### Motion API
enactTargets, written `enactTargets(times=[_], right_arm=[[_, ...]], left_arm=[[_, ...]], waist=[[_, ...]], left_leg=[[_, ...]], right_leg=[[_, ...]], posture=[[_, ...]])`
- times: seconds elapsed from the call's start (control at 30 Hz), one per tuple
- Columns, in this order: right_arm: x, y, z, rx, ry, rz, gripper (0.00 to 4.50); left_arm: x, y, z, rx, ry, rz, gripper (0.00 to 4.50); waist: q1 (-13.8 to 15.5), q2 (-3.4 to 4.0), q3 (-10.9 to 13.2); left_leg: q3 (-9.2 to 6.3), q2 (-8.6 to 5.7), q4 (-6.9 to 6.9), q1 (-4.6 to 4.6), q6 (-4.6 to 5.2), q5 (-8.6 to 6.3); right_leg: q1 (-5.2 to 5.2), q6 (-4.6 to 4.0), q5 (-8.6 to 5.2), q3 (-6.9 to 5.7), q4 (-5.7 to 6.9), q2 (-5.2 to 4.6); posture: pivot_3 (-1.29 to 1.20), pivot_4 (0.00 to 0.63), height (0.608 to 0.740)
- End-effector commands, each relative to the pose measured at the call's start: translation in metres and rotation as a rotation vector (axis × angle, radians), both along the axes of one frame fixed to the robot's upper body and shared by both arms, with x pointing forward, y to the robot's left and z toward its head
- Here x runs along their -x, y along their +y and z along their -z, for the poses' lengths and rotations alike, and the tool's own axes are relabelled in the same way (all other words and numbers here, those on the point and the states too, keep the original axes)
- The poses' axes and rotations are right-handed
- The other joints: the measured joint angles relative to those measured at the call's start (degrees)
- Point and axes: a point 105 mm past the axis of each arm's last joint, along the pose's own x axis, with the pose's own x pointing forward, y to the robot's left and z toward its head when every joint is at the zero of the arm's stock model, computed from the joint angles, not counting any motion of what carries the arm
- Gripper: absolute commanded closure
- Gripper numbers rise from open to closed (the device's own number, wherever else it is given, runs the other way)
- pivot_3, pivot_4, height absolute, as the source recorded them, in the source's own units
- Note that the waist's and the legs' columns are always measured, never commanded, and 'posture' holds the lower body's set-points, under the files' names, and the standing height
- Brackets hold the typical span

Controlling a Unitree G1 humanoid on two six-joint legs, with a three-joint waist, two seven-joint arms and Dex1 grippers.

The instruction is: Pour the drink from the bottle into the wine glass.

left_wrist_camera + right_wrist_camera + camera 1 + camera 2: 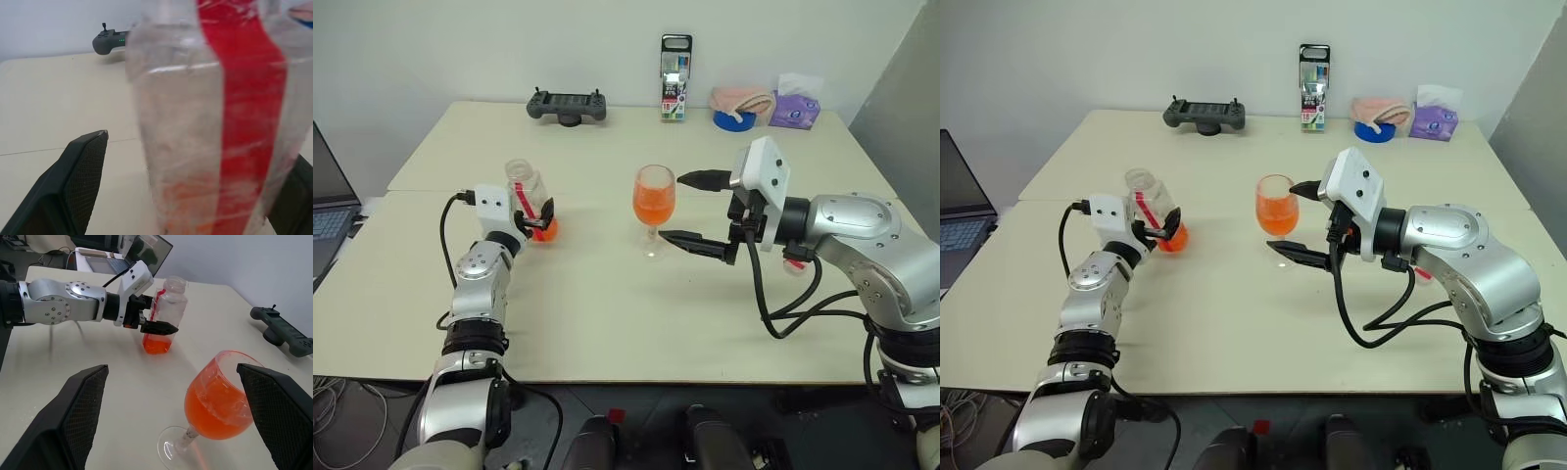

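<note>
Left gripper (536,219) at centre left of the head view, jaws spread wide on either side of the bottle (528,189) with a clear gap at the near finger in the wrist view; holding nothing, then, and standing beside what looks like a bottle just put down. Bottle upright on the bench (607,323), uncapped, nearly drained, only a shallow orange remnant at the base; red label strip facing the wrist camera. Right gripper (697,211) at centre right, likewise wide, one finger above and one below, flanking the glass (653,201) without touching it — probably kept there to guard the glass against tipping during the pour. Glass upright at middle of frame, bowl more than half full of the drink (653,206), well apart from the bottle. Pour judged complete: liquid moved across, bottle back on its base, both grippers free. Left to do, by this reading: draw both arms away without clipping bottle or stem; thin stem and full bowl make the glass the easier one to upset.

Farther back, along the top edge of the bench: a black controller (568,106) at upper centre left, an upright marker pack (675,65) at upper centre, blue tape roll (734,120) and purple tissue box (795,108) at upper right. Laptop (330,211) at far left edge.
</note>
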Motion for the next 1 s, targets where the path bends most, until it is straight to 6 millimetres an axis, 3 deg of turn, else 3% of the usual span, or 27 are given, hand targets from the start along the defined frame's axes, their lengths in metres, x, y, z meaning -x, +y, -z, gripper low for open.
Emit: enactTargets(times=[0.03, 0.17, 0.33, 0.6, 0.77, 0.93, 1.0], right_arm=[[0.001, 0.0, -0.013, -0.009, -0.068, -0.005, 0.0], [-0.001, 0.0, -0.015, -0.012, -0.055, -0.018, 0.0], [-0.005, -0.01, -0.028, -0.1, -0.021, -0.023, 0.0], [-0.021, -0.025, -0.042, -0.196, 0.017, 0.019, 0.0], [-0.025, -0.035, -0.037, -0.146, 0.015, 0.043, 0.0], [-0.02, -0.049, -0.034, -0.117, 0.043, 0.03, 0.0], [-0.016, -0.064, -0.027, -0.113, 0.078, 0.034, 0.0]], left_arm=[[0.004, -0.002, -0.013, -0.033, -0.042, 0.015, 0.02], [0.012, 0.006, -0.018, -0.042, -0.047, 0.011, 0.02], [0.032, 0.017, -0.047, -0.07, -0.081, 0.082, 0.02], [0.059, 0.011, -0.079, -0.07, -0.056, 0.263, 0.02], [0.074, -0.003, -0.098, -0.061, -0.076, 0.385, 0.02], [0.092, 0.006, -0.123, -0.196, -0.038, 0.469, 0.02], [0.11, -0.004, -0.148, -0.181, -0.029, 0.622, 0.02]], waist=[[0.0, 0.0, 0.0], [0.0, 0.0, 0.0], [-0.1, 0.0, 0.0], [-0.1, 0.01, 0.0], [-0.1, 0.02, 0.0], [-0.2, 0.05, 0.0], [-0.2, 0.02, 0.1]], left_leg=[[0.0, 0.0, 0.0, 0.0, 0.0, 0.0], [-0.01, 0.01, -0.01, 0.0, 0.0, 0.0], [0.0, 0.06, -0.04, 0.0, -0.01, 0.0], [0.02, 0.04, -0.05, 0.0, -0.01, -0.01], [0.02, 0.06, -0.08, -0.03, -0.02, -0.01], [0.07, 0.11, -0.12, -0.01, -0.01, -0.02], [0.09, 0.11, -0.14, -0.01, -0.01, -0.02]], right_leg=[[0.0, 0.0, 0.0, 0.0, 0.0, 0.0], [0.0, 0.0, 0.0, 0.0, -0.01, 0.0], [-0.02, -0.01, 0.0, 0.0, -0.04, 0.01], [0.02, -0.01, -0.02, 0.01, -0.11, 0.01], [0.01, -0.02, -0.02, 0.01, -0.17, 0.02], [-0.01, -0.05, -0.06, 0.01, -0.19, 0.09], [-0.01, -0.01, -0.12, 0.02, -0.2, 0.1]], posture=[[0.0, 0.15, 0.74], [0.0, 0.15, 0.74], [0.0, 0.15, 0.74], [0.0, 0.15, 0.74], [0.0, 0.15, 0.74], [0.0, 0.15, 0.74], [0.0, 0.15, 0.74]])
